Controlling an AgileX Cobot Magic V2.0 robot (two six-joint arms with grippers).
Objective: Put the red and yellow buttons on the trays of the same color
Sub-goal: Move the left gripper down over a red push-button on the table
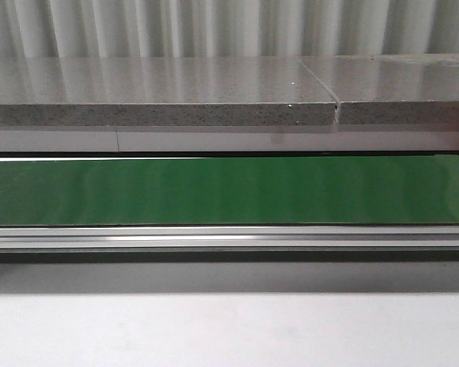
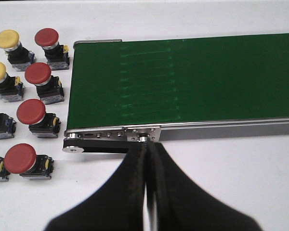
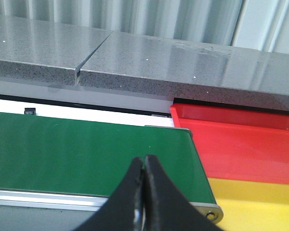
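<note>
Backdrop: grey stone ledge with a seam, corrugated wall behind, white table in front.
Belt: green belt runs across the front view, long axis left-right, metal rail along its near edge.
Buttons: red buttons and yellow buttons stand in rows on the table just past the belt's left end, caps up, black bases below; red row nearer the belt, yellow row beyond it.
Trays: red tray and yellow tray sit side by side at the belt's right end, red nearer the ledge.
Left gripper: fingers together, holding nothing, over the belt's near rail.
Right gripper: fingers together, holding nothing, over the belt near the trays.
Obstruction: none between buttons and belt.
</note>
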